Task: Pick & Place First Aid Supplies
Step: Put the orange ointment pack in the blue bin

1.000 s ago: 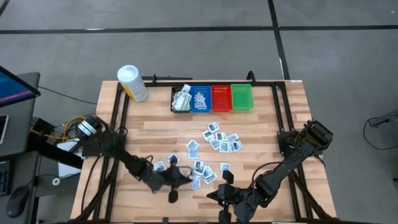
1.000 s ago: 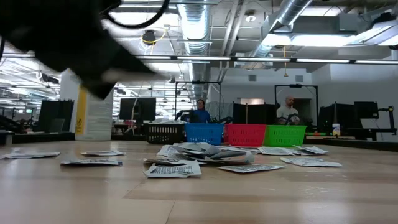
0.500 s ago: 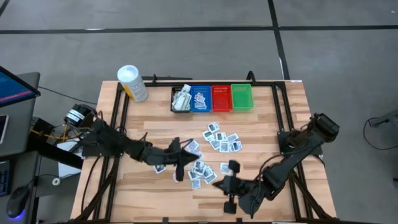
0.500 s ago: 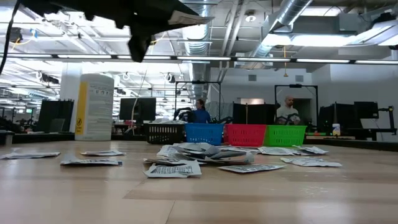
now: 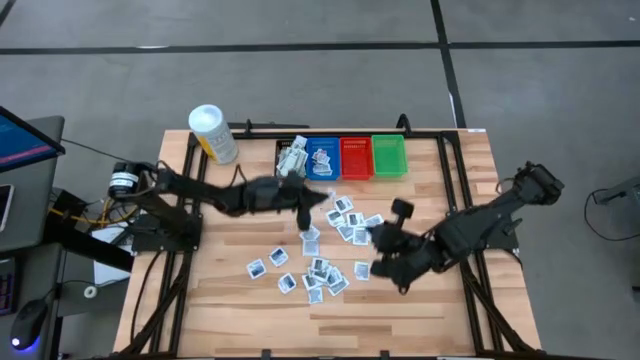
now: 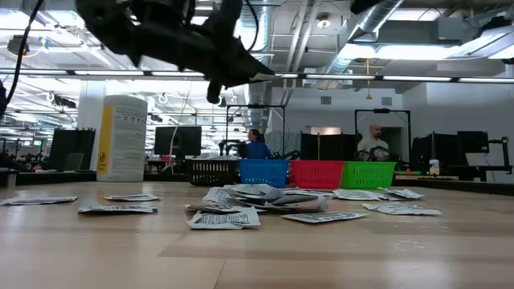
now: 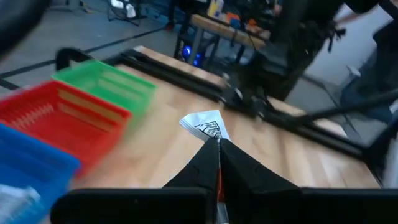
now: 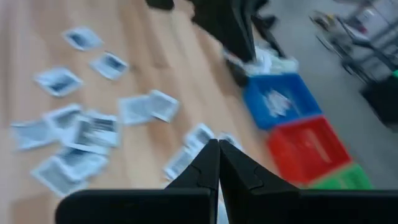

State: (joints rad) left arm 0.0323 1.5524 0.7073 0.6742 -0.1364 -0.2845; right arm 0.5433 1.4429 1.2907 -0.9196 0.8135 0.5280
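The first aid supplies are small white packets with dark marks, scattered flat on the wooden table (image 5: 220, 250), in one cluster (image 5: 350, 225) and another (image 5: 315, 275). My left gripper (image 5: 312, 200) (image 7: 217, 148) hangs above the table just short of the row of bins, shut on one packet (image 7: 207, 124). Over the packets right of centre is my right gripper (image 5: 375, 238) (image 8: 217, 149), shut, with nothing showing between its fingers. In the low view my left gripper (image 6: 233, 71) is high above the tabletop. My left gripper pinches the packet's near edge (image 7: 212, 138) between its two fingertips. The fingers lie nearly level and come from the table's left. The rest of the packet sticks out past the tips, lifted clear of the table.
Along the far edge stand a black bin (image 5: 291, 160) with packets inside, a blue bin (image 5: 323, 158), a red bin (image 5: 356, 157) and a green bin (image 5: 389, 156). A white tub with a yellow label (image 5: 213, 133) stands at the far left. Dark rails (image 5: 190, 200) run along both table sides.
My left gripper has swung from near the front edge up and toward the far edge and the bins, carrying the packet clear of the table. My right gripper has risen from the front edge toward the far right and has turned, staying shut.
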